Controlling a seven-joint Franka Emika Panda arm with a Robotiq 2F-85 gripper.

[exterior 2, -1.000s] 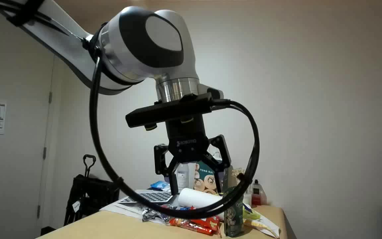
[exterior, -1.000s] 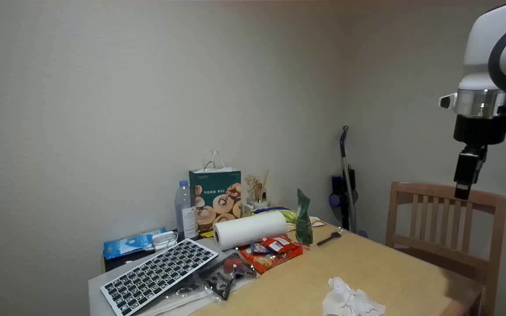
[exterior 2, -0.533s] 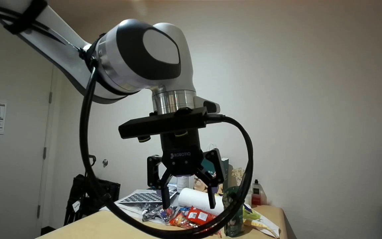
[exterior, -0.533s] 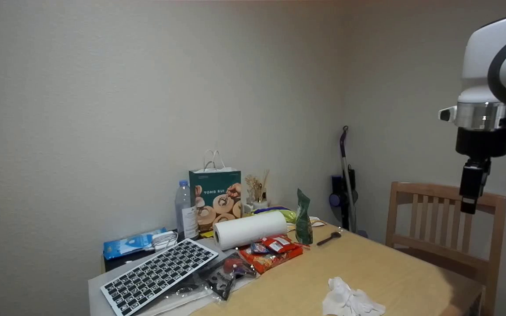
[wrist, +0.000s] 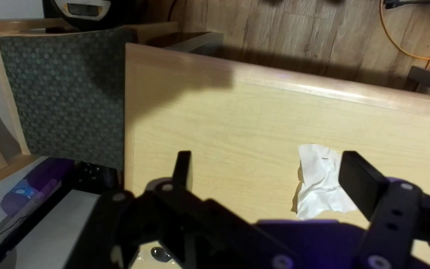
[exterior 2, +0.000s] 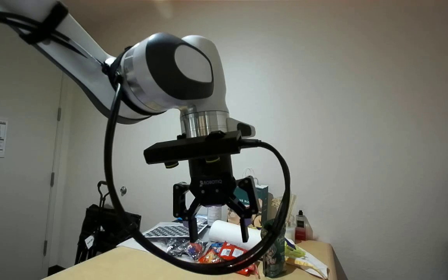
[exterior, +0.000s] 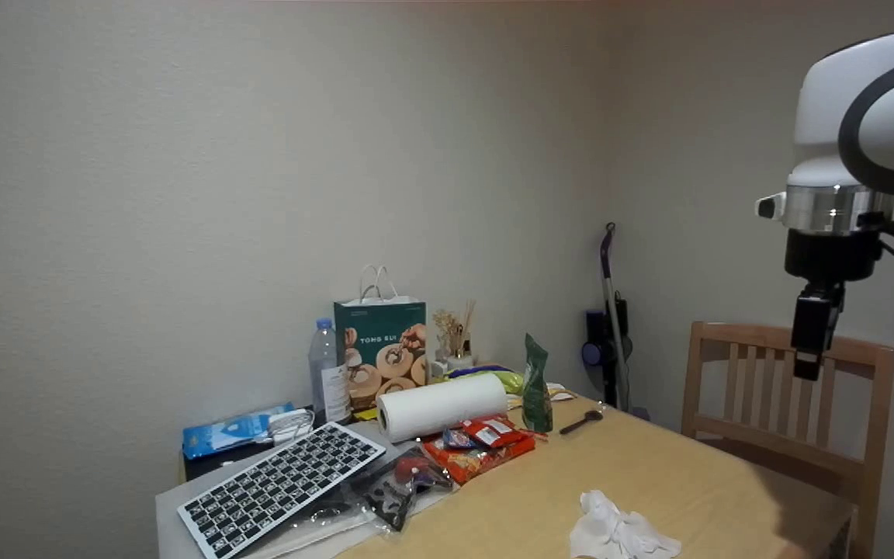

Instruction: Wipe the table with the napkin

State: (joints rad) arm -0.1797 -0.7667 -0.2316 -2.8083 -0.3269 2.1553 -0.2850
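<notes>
The white crumpled napkin (exterior: 619,532) lies on the light wood table (exterior: 695,481) near the bottom edge of an exterior view. It also shows in the wrist view (wrist: 317,183), right of centre, partly covered by the right finger. My gripper (wrist: 267,155) is wide open with nothing between its fingers. It hangs well above the table, pointing down, as seen in both exterior views (exterior 2: 219,238) (exterior: 807,366). The napkin is apart from the gripper and is out of view in an exterior view where the table (exterior 2: 130,264) shows low down.
A paper towel roll (exterior: 443,406), red snack bags (exterior: 486,446), a green pouch (exterior: 538,388), a dark spoon (exterior: 583,421) and a keyboard-like panel (exterior: 284,485) crowd the table's far side. A wooden chair (exterior: 788,404) stands at one end; its dark seat (wrist: 65,97) shows in the wrist view.
My gripper has come down toward the table, then shifted a little to the left in an exterior view. It stays open. The napkin has not moved.
</notes>
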